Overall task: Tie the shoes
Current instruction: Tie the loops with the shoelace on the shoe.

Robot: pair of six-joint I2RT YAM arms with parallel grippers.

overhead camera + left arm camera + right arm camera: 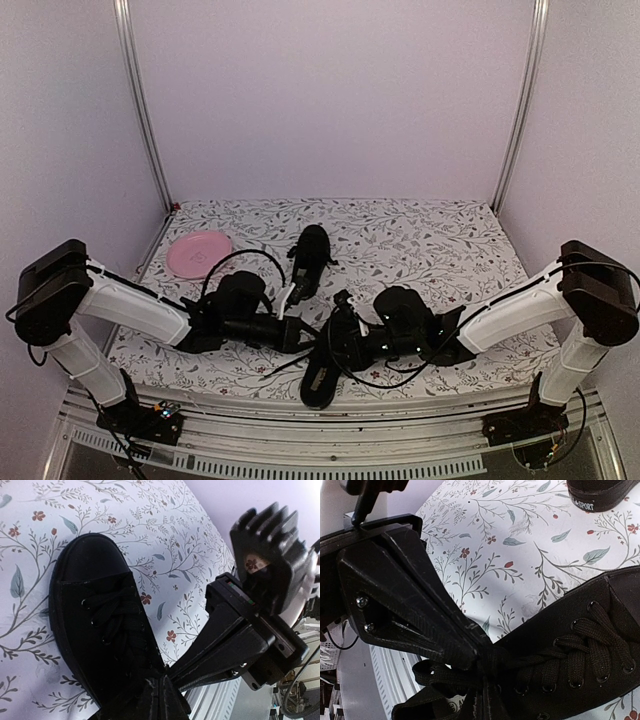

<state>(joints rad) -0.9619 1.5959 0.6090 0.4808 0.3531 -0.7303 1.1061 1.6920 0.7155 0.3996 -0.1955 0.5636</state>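
Observation:
Two black shoes lie on the flowered cloth. One shoe (pixel 311 262) lies at the far middle; its heel shows in the right wrist view (pixel 600 494). The near shoe (pixel 325 368) lies by the front edge, also seen in the left wrist view (pixel 95 630) and the right wrist view (pixel 580 650). My left gripper (pixel 303 335) and right gripper (pixel 336 338) meet tip to tip over its laces (pixel 445 672). The left gripper (pixel 162 697) is shut, pinching a lace by the shoe's opening. The right gripper (pixel 485 702) is shut on a lace at the knot.
A pink plate (pixel 198 253) lies at the far left of the cloth. The metal front rail (pixel 330 450) runs just behind the near shoe's heel. Frame posts (pixel 140 100) stand at the back corners. Black cables loop off both wrists.

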